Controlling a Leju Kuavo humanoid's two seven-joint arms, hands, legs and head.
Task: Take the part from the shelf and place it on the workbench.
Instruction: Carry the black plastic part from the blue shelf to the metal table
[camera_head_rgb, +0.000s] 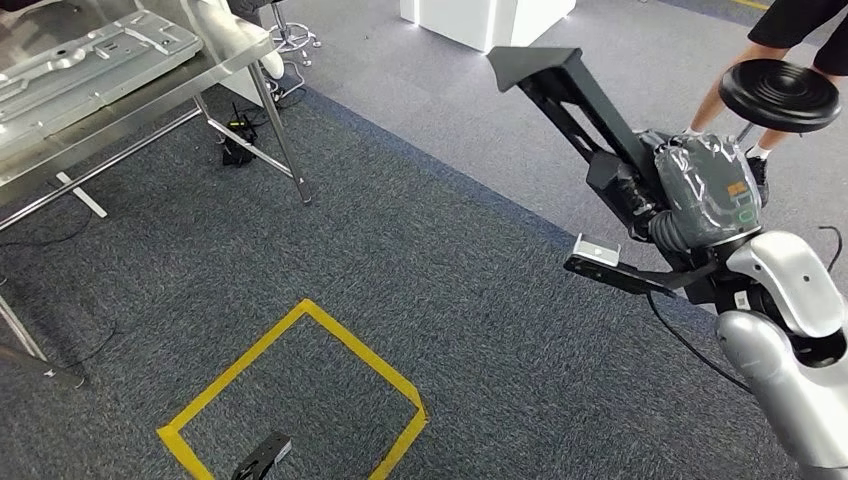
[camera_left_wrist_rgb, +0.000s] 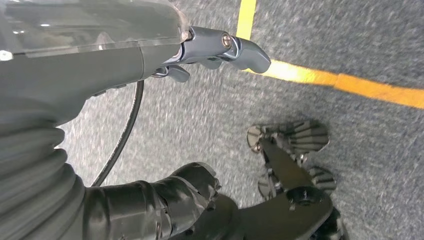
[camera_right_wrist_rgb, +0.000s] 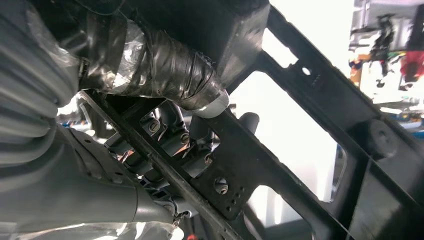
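The right hand (camera_head_rgb: 665, 205), wrapped in clear plastic at three o'clock in the head view, grips one long black angular metal bracket part (camera_head_rgb: 565, 90), which slants up toward one o'clock over bare carpet. In the right wrist view the dark fingers (camera_right_wrist_rgb: 170, 65) close around the part's slotted frame. One steel-topped counter (camera_head_rgb: 150, 95) stands at ten o'clock, its near edge and corner leg well apart from the part; one pressed grey sheet-metal panel (camera_head_rgb: 90, 55) lies on it. One yellow tape square (camera_head_rgb: 300, 390) marks the grey carpet floor (camera_head_rgb: 420, 230) at six o'clock. One black round stool (camera_head_rgb: 780, 93) and one person's legs (camera_head_rgb: 720, 95) stand at two o'clock. The left hand (camera_left_wrist_rgb: 210, 52) hangs over the carpet, fingers apart, holding nothing.
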